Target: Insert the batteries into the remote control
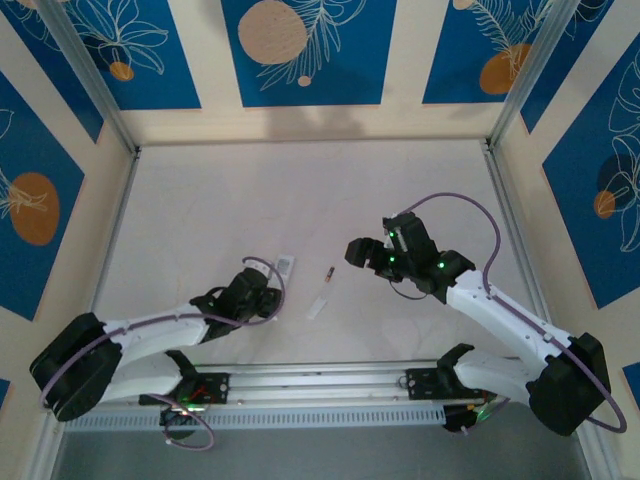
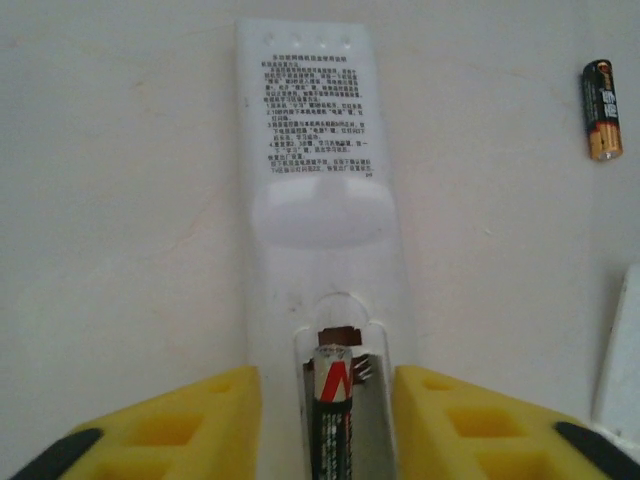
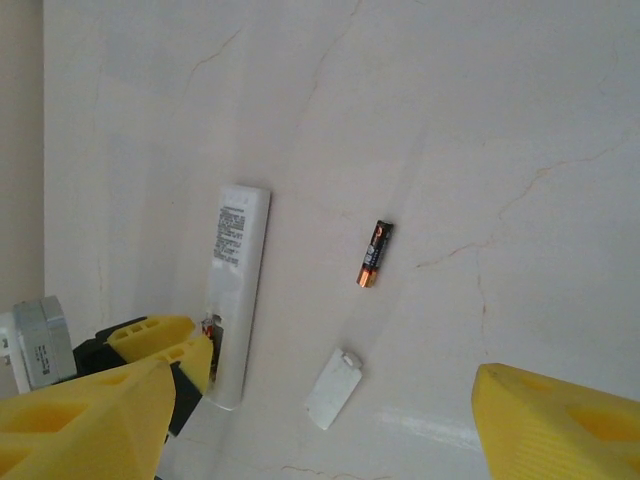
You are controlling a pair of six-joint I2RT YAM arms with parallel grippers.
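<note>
Yellow pads (image 2: 200,430) of left gripper (image 2: 328,415) are showing at lower left and lower right of its wrist view: blocky, foam-like, with square recesses. They are sitting at either long edge of remote (image 2: 310,150), parted to about its width; cannot tell whether they are pressing it.

Remote is lying back up: smooth white plastic, block of small print at top, shallow oval dent mid-body, bay open at lower centre and cut off by the frame edge. Seated battery (image 2: 333,410), glossy black with a red-and-white mark, is lying lengthwise in the bay, top end at a metal contact. The bay's right half is hard to make out.

Loose battery (image 2: 602,110), black with a copper end, is lying at upper right, well apart from remote. Cover (image 2: 622,350), flat and white, is being cropped at the right edge.

Right gripper (image 3: 325,380) is holding its fingers wide, gripping nothing, over pale veined table (image 3: 500,120).
</note>
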